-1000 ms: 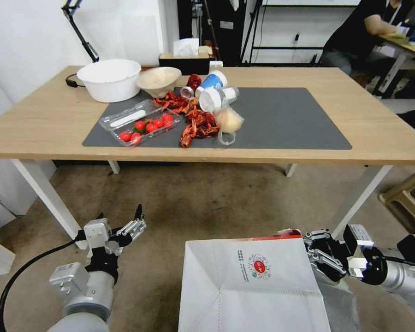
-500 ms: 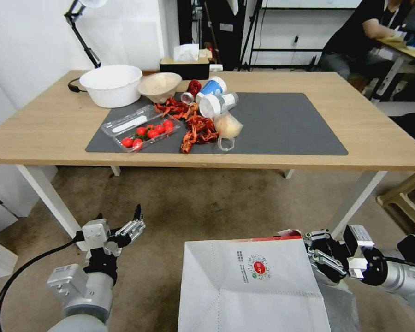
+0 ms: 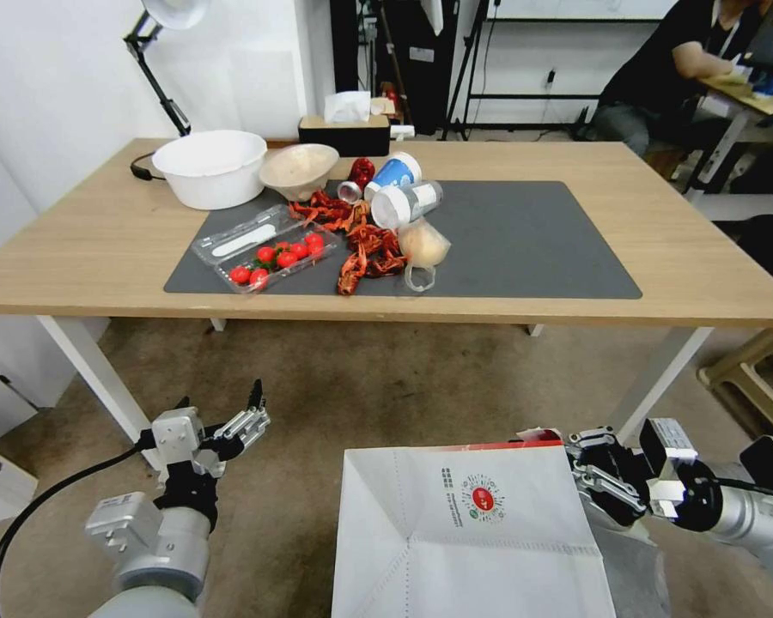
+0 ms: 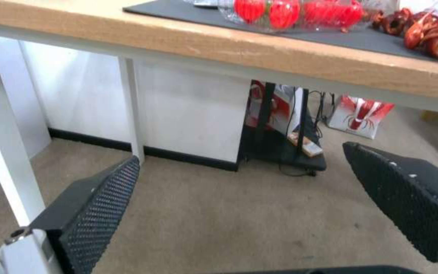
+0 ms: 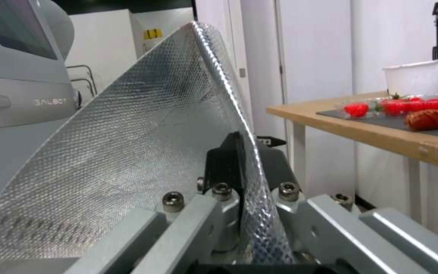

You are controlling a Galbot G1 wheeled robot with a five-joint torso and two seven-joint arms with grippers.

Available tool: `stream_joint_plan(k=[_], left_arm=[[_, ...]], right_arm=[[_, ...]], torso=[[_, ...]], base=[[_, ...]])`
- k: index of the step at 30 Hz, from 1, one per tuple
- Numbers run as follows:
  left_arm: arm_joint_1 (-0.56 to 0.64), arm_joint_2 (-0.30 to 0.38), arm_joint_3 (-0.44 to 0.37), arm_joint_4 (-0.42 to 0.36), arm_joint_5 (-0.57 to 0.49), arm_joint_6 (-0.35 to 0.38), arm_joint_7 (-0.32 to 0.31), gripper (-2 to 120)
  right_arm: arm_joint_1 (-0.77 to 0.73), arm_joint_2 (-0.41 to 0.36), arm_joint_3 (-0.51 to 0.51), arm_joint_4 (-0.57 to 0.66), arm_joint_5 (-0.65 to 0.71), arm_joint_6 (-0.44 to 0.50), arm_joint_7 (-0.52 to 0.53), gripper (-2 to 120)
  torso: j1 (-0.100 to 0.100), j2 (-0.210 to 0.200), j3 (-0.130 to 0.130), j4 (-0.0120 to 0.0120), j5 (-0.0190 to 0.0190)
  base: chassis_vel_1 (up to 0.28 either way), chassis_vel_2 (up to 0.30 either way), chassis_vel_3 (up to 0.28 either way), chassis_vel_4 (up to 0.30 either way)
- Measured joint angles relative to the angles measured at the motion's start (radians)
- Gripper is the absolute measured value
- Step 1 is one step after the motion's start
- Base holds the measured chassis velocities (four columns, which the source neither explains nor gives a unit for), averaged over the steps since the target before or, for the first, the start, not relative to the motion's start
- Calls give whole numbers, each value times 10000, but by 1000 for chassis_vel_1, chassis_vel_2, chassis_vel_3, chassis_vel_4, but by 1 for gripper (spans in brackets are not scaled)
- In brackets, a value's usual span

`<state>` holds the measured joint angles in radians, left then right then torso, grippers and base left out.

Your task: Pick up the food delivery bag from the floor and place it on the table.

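The table [image 3: 103, 249] has slid down the head view — the camera is rising; the right gripper [image 3: 586, 481] stays clamped on the food delivery bag [image 3: 468, 532] rim, the left gripper [image 3: 232, 421] wide open, empty — lift underway.

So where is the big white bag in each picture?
Head view: the food delivery bag sits bottom centre, its edge pinched by the right hand.
Left wrist view: not in it.
Right wrist view: its foil lining rises between the fingers.
Shared landmark: the table, with red tomatoes.
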<state>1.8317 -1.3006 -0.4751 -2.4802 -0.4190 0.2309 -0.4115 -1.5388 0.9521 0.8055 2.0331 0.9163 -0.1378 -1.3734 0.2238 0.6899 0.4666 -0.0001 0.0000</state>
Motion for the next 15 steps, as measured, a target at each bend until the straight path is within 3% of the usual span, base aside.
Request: stream_joint_plan(k=[15], left_arm=[[-4,1,-1,0,2,-1,1,100]], right_arm=[[12,33,-13,-3,-13,4,-7,0]], torso=[[105,272,167,0,0]], base=[[0,0,0,0]])
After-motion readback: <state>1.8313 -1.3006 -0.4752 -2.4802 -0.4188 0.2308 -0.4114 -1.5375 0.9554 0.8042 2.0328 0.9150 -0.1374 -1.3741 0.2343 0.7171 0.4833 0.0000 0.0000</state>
